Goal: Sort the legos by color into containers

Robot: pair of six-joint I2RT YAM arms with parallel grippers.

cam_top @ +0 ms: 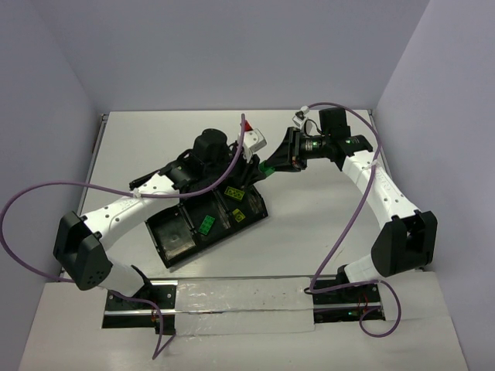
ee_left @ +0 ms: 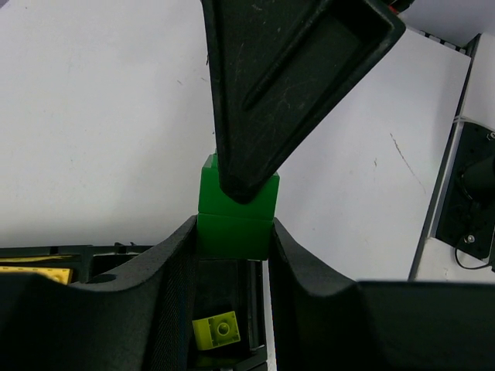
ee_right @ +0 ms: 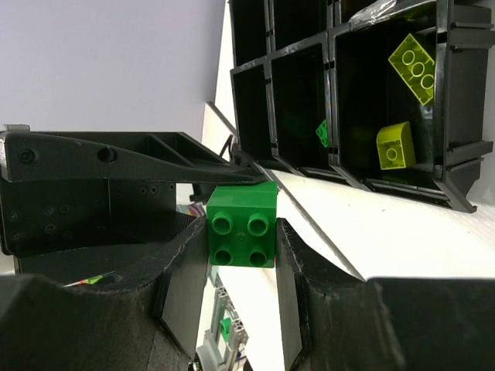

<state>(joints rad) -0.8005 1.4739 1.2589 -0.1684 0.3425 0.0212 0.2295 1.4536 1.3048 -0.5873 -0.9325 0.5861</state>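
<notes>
A green lego stack (ee_left: 236, 210) of two bricks hangs in the air between both grippers, just past the tray's far right corner (cam_top: 267, 166). My left gripper (ee_left: 233, 236) is shut on the lower brick, both pads touching its sides. My right gripper (ee_right: 241, 232) is shut on the other green brick (ee_right: 241, 224), studs facing its camera. In the top view the left gripper (cam_top: 254, 170) and right gripper (cam_top: 277, 161) meet tip to tip. The black tray (cam_top: 172, 241) lies below, holding a green lego (cam_top: 207, 226) and yellow legos (cam_top: 234, 193). No light blue lego shows.
Tray compartments (ee_right: 445, 93) in the right wrist view hold two yellow legos (ee_right: 412, 58) and a small green piece (ee_right: 322, 133). A yellow lego (ee_left: 220, 331) lies under the left fingers. Purple cables (cam_top: 46, 189) loop off both arms. A metal rail (ee_left: 464, 193) edges the table.
</notes>
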